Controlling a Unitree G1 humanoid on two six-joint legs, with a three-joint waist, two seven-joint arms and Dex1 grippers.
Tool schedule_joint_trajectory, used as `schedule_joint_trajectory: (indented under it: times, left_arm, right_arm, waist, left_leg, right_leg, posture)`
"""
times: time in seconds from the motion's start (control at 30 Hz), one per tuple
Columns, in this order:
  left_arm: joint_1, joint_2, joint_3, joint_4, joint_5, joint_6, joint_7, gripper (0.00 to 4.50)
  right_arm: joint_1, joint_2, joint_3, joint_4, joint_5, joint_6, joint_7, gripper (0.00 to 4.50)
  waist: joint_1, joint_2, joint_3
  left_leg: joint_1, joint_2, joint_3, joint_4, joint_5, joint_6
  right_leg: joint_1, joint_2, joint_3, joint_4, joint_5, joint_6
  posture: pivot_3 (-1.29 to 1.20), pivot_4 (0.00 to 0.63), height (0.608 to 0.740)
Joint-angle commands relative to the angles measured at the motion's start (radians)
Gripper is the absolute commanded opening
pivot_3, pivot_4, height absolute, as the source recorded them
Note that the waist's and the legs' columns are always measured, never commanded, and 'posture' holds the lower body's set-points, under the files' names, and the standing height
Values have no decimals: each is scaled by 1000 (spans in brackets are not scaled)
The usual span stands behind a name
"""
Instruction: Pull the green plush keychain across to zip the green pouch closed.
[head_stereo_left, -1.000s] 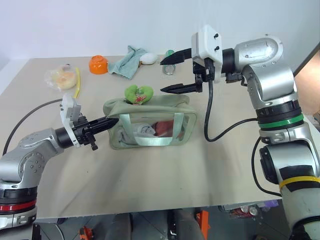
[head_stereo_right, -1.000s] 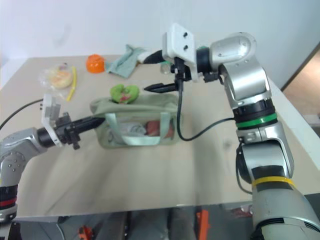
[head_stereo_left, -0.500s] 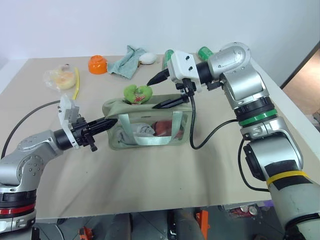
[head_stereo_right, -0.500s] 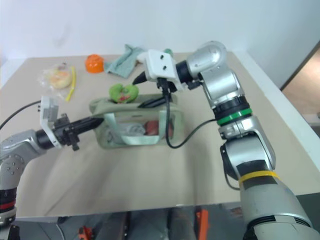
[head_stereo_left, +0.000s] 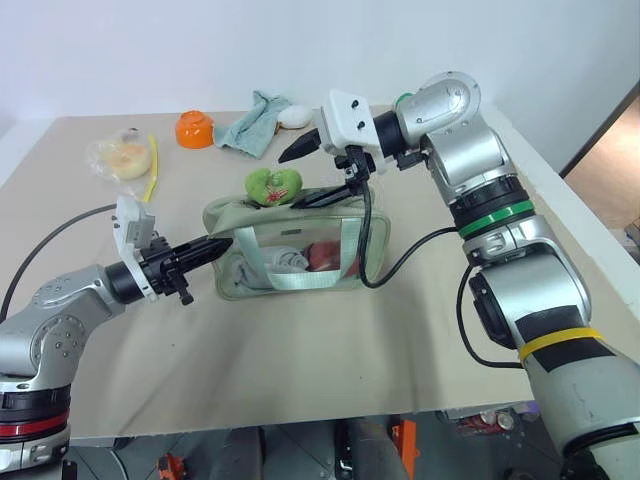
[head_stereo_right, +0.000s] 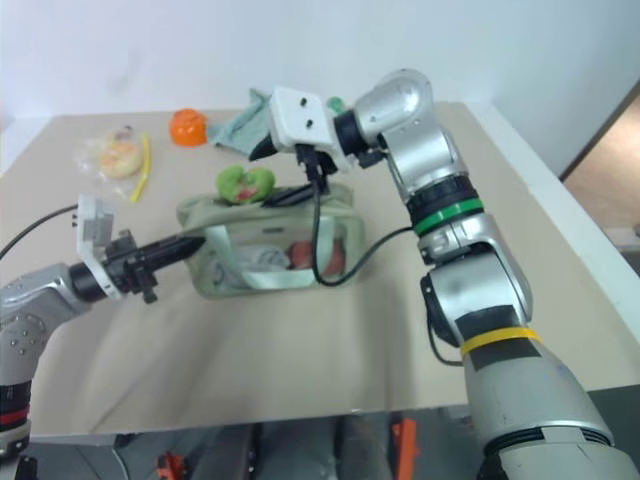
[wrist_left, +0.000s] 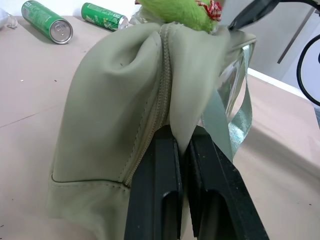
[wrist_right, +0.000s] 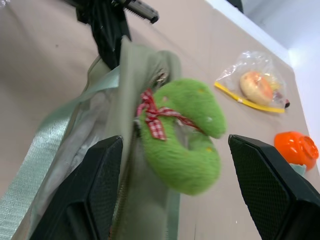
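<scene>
The green pouch (head_stereo_left: 290, 250) stands in the middle of the table, with things inside showing through its clear side. The green plush keychain (head_stereo_left: 272, 185), with a red-white checked ribbon, sits on the pouch's top near its left end. My left gripper (head_stereo_left: 225, 243) is shut on a fold of fabric at the pouch's left end (wrist_left: 110, 125), beside the zipper seam. My right gripper (head_stereo_left: 296, 178) is open just right of the plush. In the right wrist view the plush (wrist_right: 187, 145) lies between the two spread fingers (wrist_right: 100, 190), which are apart from it.
An orange bowl (head_stereo_left: 197, 128), a teal rag (head_stereo_left: 256, 122) and a clear bag of bread (head_stereo_left: 122, 157) lie at the back left. Green cans (wrist_left: 47, 27) lie behind the pouch. A black cable (head_stereo_left: 375, 250) from my right wrist hangs across the pouch's right side.
My right gripper has swung left and down from beyond the pouch's right end and now straddles the plush. The left gripper has kept its hold.
</scene>
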Motion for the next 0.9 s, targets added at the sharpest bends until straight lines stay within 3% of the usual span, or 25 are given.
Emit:
schedule_joint_trajectory:
  times: [0.03,0.9]
  left_arm:
    - [13,2,9,-20,-11,-5,1,0]
    - [43,-3,26,-52,-41,-7,44,0]
  right_arm:
    - [-49,-23,-59,-31,59,44,62,3491]
    - [-35,39,-30,86,-44,-95,3,3491]
  waist:
    - [0,0,0]
    - [0,0,0]
  left_leg:
    - [0,0,0,0,0,0]
    - [0,1,0,-1,0,0]
  right_leg:
    - [0,0,0,0,0,0]
    - [0,1,0,0,0,-1]
  posture:
    - [0,150,740]
    - [0,150,740]
